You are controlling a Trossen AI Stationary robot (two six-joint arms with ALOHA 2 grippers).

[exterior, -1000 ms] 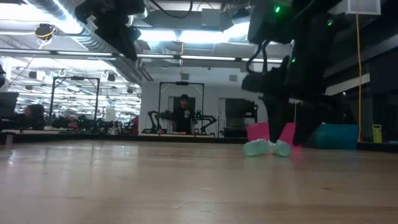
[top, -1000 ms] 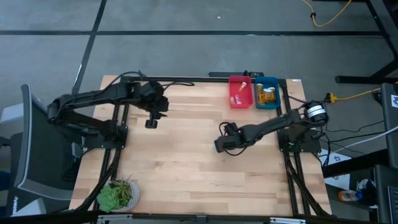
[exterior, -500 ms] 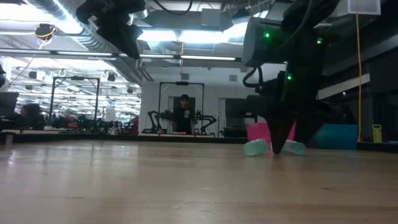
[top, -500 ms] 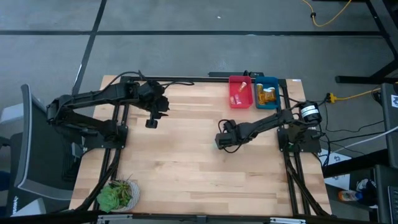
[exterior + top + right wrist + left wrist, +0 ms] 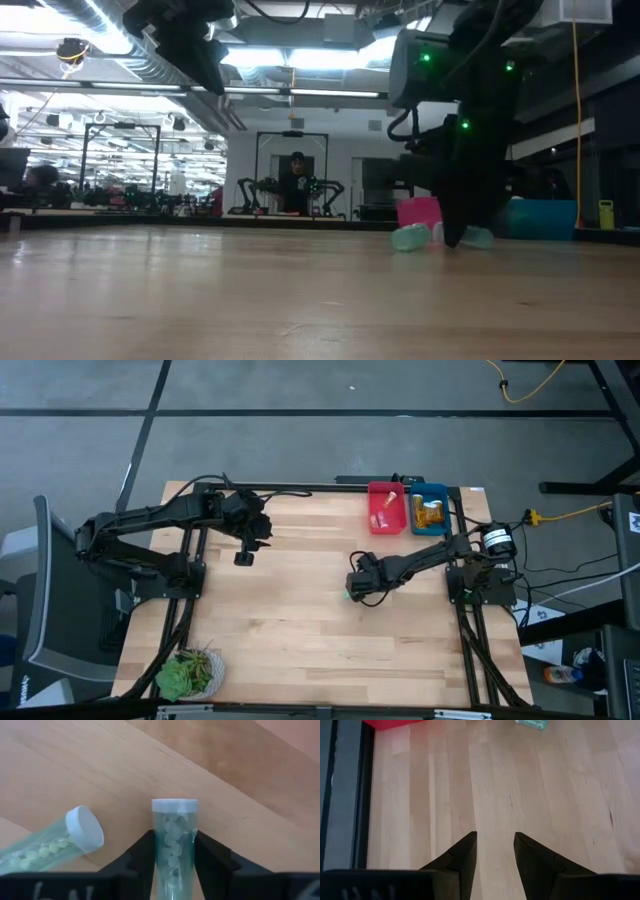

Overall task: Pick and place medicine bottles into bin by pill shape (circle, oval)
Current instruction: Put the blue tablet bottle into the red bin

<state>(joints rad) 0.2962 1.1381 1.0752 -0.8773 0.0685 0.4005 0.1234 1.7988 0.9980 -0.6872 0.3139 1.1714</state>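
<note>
Teal bottle (image 5: 173, 845): lying mid-desk, right of centre, a green bottle (image 5: 47, 847) beside it.
Right gripper (image 5: 172, 852): fingers clamped on its barrel.
Handling: probably light, smooth, rolls; hold mid-barrel.
Left gripper (image 5: 495, 852): apart, hovering far-left.

R claw (image 5: 353, 590) sits mid-right of frame on surface (image 5: 290, 630), w/ one bottle (image 5: 172, 840) between its fingers; 2nd bottle (image 5: 47, 845) lies just beside. Two bins (image 5: 386, 508) side by side at upper right edge. L claw (image 5: 244, 557) upper left; plant (image 5: 185, 673) bottom-left corner.

A robotics lab is indicated by rows of workstations (image 5: 110, 200) and another robot rig (image 5: 290, 190) seen beyond the table (image 5: 300, 290).
</note>
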